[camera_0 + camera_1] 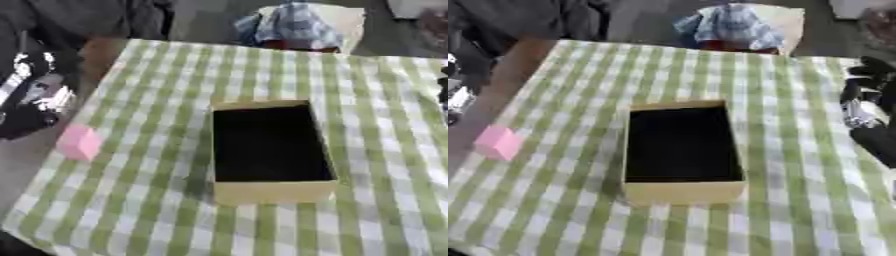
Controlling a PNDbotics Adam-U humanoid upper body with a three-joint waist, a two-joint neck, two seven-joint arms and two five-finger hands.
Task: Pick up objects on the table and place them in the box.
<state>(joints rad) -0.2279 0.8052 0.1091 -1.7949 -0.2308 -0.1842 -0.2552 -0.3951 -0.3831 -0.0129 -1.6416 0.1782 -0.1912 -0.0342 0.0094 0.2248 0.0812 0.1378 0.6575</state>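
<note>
Box (273, 192): we find an open tan cardboard box with a dark inside near the middle of the table (157, 210), which wears a green-and-white checked cloth. We cannot tell whether anything lies inside.

Pink block (80, 142): we note it at the table's left edge, well apart from the box.

Left hand (39, 97): we see black and silver shapes beyond the left edge; we cannot tell how its fingers are set.

Right hand (865, 95): over the right edge, dark; finger state we cannot tell.

Blue-and-white cloth bundle (293, 27): past the far edge.
</note>
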